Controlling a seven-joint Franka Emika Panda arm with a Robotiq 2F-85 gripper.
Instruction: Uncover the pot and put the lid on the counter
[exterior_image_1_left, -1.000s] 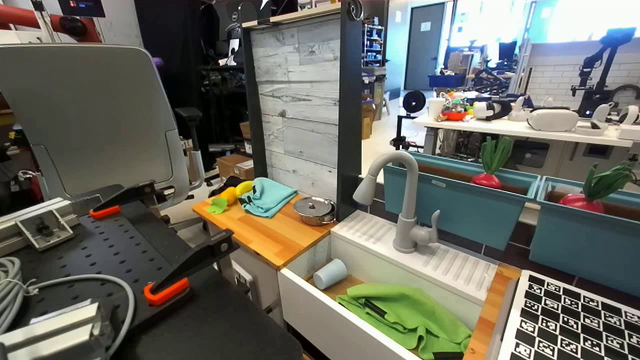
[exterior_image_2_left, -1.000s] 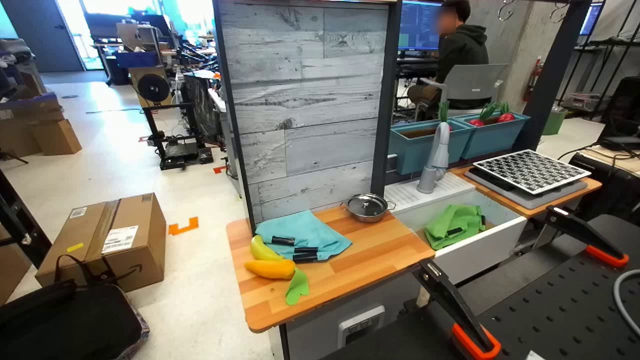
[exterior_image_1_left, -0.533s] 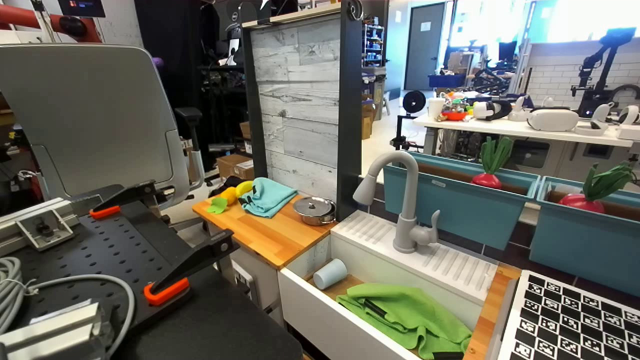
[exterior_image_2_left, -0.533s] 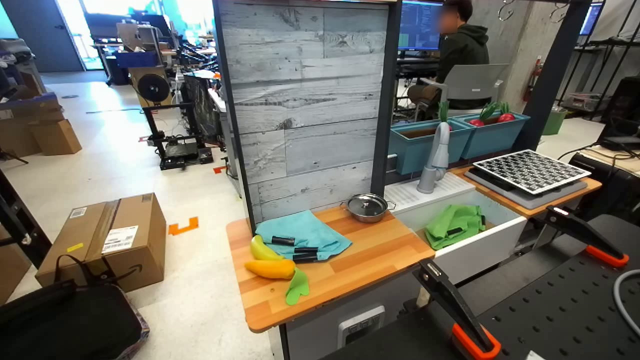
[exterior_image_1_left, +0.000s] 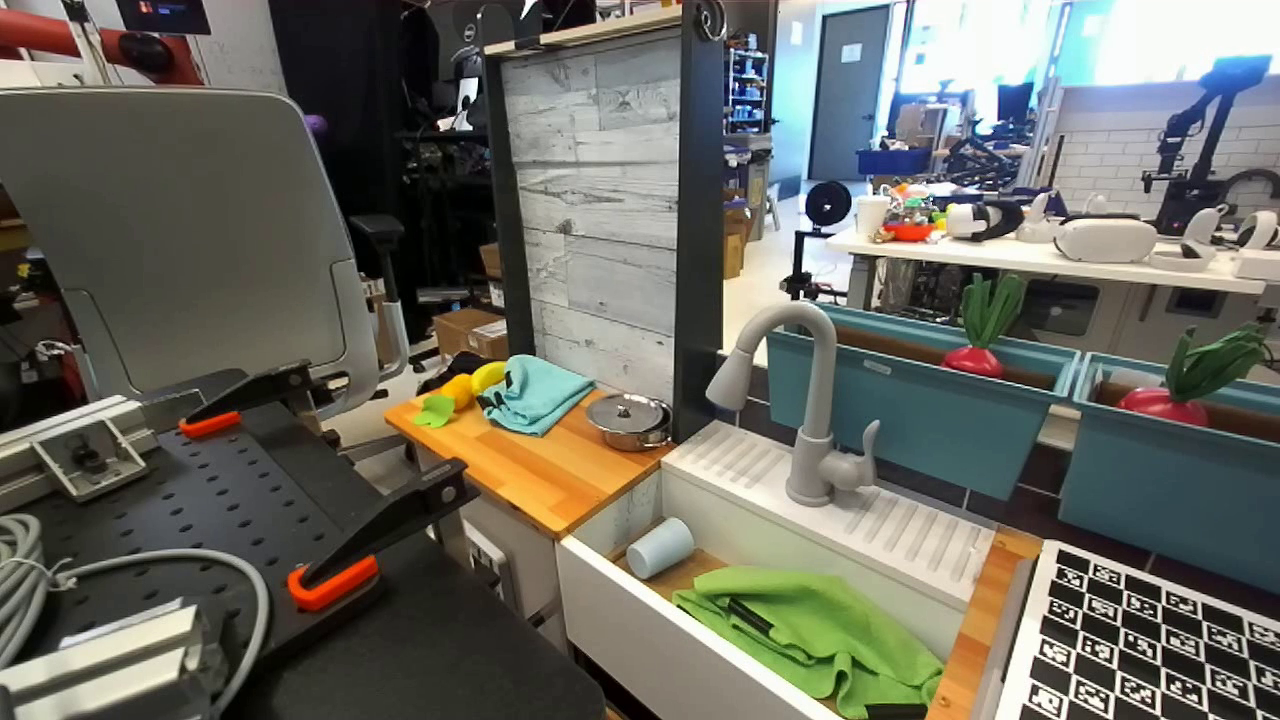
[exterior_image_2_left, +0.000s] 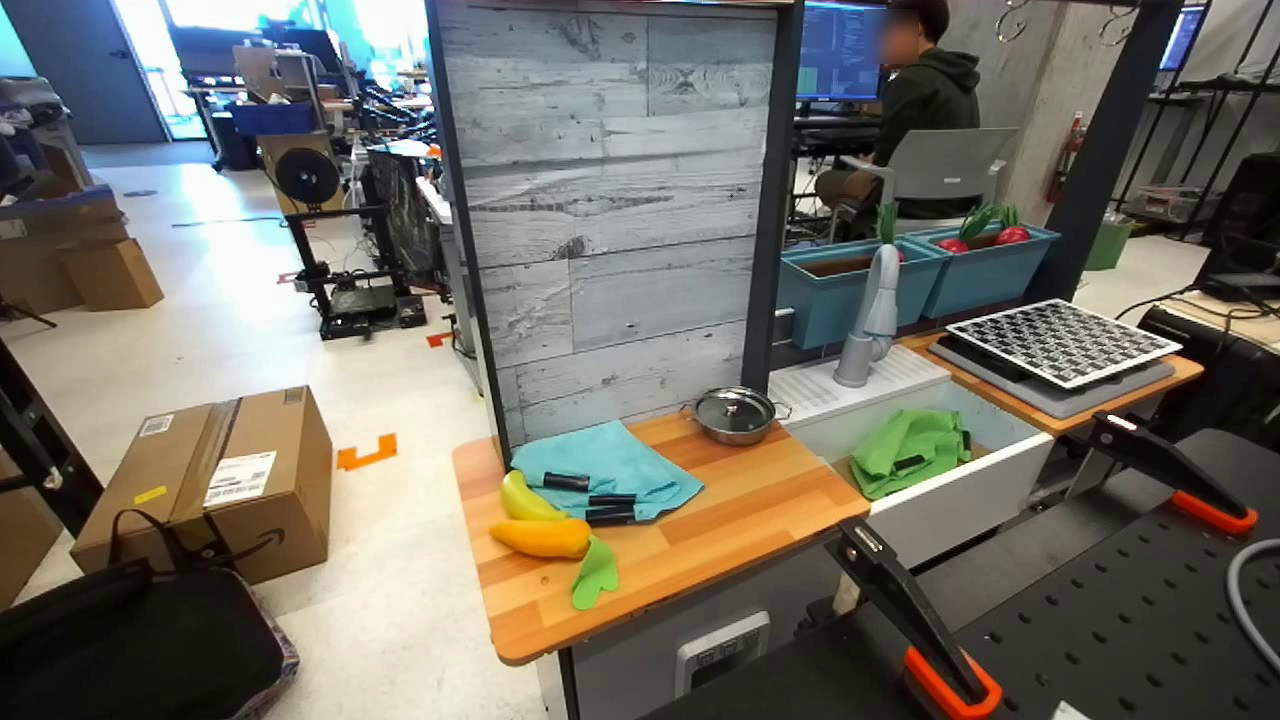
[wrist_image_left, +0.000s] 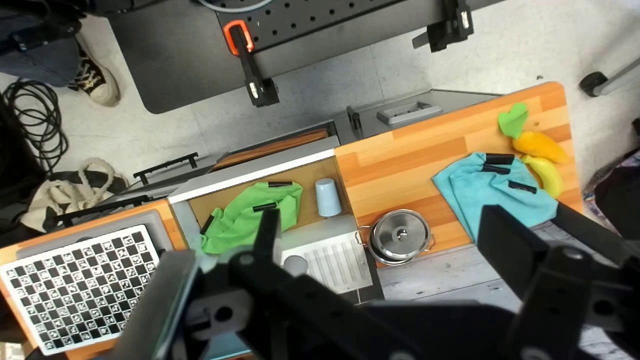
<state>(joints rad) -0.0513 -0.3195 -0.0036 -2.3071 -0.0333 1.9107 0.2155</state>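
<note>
Nothing on the counter (exterior_image_2_left: 740, 500) has moved since the earlier frames; only the seated person (exterior_image_2_left: 930, 110) in the background shifts slightly. The lid (wrist_image_left: 400, 242) lies on the pot (exterior_image_1_left: 637, 438), off-centre, a dark crescent showing at one edge. Together they sit at the counter's back corner, just beside the sink (exterior_image_1_left: 620, 625) and in front of the wall panel (exterior_image_2_left: 620, 220), the teal cloth (exterior_image_2_left: 605, 465) near. The gripper (wrist_image_left: 382, 232) has its fingers (wrist_image_left: 510, 250) wide apart, gripping nothing; neither exterior view shows it. That suggests the approach is in hand, lifting not yet begun. Next it likely needs to descend, centre on the knob (wrist_image_left: 402, 233), pinch, raise the lid level and lay it on the wood.
</note>
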